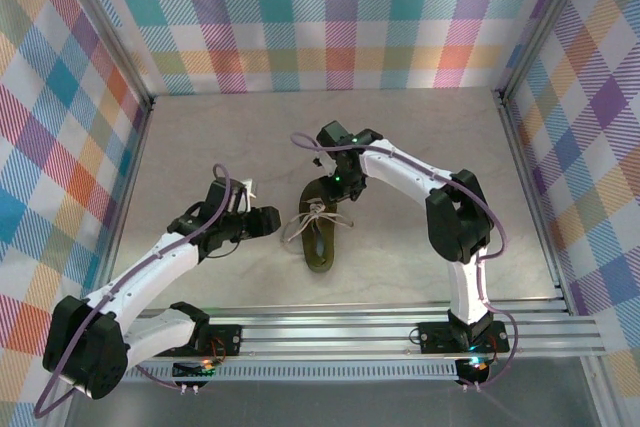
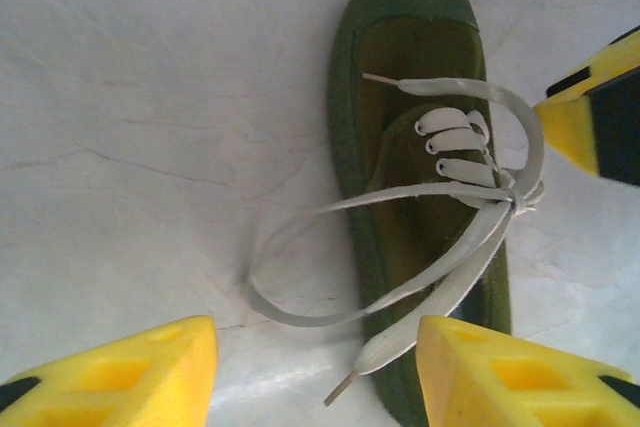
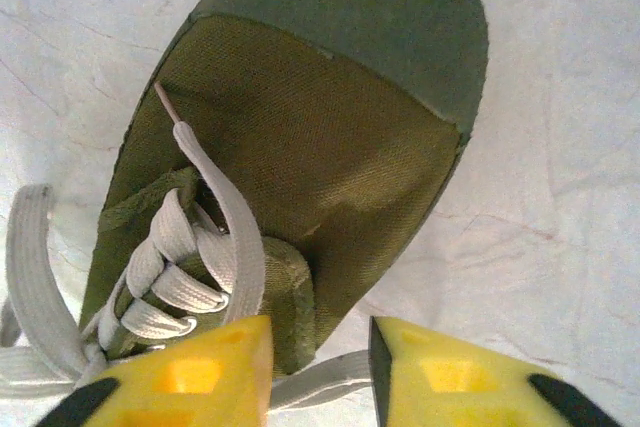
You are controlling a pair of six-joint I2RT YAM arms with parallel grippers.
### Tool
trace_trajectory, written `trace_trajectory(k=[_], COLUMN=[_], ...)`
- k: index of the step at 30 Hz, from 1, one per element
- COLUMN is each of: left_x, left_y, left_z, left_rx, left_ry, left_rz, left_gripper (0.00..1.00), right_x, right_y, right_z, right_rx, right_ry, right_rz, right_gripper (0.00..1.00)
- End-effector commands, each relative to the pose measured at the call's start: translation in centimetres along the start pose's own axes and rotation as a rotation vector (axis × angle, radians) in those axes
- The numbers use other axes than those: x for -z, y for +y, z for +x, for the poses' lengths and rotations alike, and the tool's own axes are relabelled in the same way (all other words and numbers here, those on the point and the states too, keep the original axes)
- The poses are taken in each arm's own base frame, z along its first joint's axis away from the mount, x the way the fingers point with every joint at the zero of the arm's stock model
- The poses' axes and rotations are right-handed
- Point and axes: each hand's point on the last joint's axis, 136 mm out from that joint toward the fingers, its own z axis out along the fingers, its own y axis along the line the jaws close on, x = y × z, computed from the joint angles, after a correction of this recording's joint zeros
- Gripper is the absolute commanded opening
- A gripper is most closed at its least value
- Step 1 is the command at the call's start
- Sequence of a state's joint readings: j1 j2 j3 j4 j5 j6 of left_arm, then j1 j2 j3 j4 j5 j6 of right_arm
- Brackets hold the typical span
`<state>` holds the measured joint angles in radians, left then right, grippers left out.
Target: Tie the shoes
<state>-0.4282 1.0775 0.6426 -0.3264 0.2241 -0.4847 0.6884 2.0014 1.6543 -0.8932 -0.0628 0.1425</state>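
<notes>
In the middle of the pale, marble-veined counter (image 1: 430,137) lies the small dark olive-green fabric shoe (image 1: 322,249), sole down, its length running up and down the overhead frame. The shoe's long cream-white flat laces (image 2: 440,247) are threaded through the upper. In the left wrist view the strands gather at one point on the shoe's right edge. From there one loop arcs toward the toe, and two strands sweep down-left across the shoe onto the counter, where one curves into an open loop. The left arm's yellow fingers (image 2: 520,377) sit in the bottom corners of that view, spread wide and holding nothing, with a lace tip lying on the counter between them. Overhead, they hover just left of the shoe, near the spilled laces. The right arm's yellow fingers (image 3: 190,377) are over the upper end of the shoe in the overhead frame. In the right wrist view they stand at the bottom edge with a narrow gap between them, above the laced part. A lace strand crosses that gap, but nothing is clamped there. One right finger also shows at the upper right of the left wrist view, just beside the lace loop. Pastel plaid fabric walls (image 1: 330,17) enclose the counter.
</notes>
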Motion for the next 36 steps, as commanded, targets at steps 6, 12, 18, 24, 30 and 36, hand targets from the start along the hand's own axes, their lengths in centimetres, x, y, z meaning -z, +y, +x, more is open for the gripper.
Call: trace_trajectory(k=[6, 12, 18, 24, 30, 36], left_x=[-1.5, -3.1, -4.7, -3.6, -0.7, -1.9], left_y=[-1.8, -3.0, -3.7, -3.7, -3.9, -5.0], left_z=[1.7, 3.5, 4.8, 4.1, 3.3, 5.1], left_rx=[-0.012, -0.132, -0.211, -0.267, -0.34, -0.386], left_ry=[0.101, 0.197, 0.264, 0.199, 0.105, 0.142], left_rz=[0.148, 0.179, 0.169, 0.133, 0.112, 0.12], left_gripper=[0.38, 0.35, 0.35, 0.37, 0.37, 0.29], right_x=[3.0, 1.2, -0.4, -1.4, -1.2, -0.3], right_y=[1.8, 1.9, 2.0, 2.0, 2.0, 1.9], right_z=[-2.8, -3.2, -2.7, -2.3, -2.6, -3.0], right_rx=[-0.03, -0.055, -0.079, -0.099, -0.106, -0.111], right_ry=[-0.135, -0.09, -0.038, -0.001, -0.015, -0.065], right_rz=[-0.085, -0.096, -0.108, -0.118, -0.117, -0.107], right_gripper=[0.49, 0.5, 0.5, 0.47, 0.28, 0.11])
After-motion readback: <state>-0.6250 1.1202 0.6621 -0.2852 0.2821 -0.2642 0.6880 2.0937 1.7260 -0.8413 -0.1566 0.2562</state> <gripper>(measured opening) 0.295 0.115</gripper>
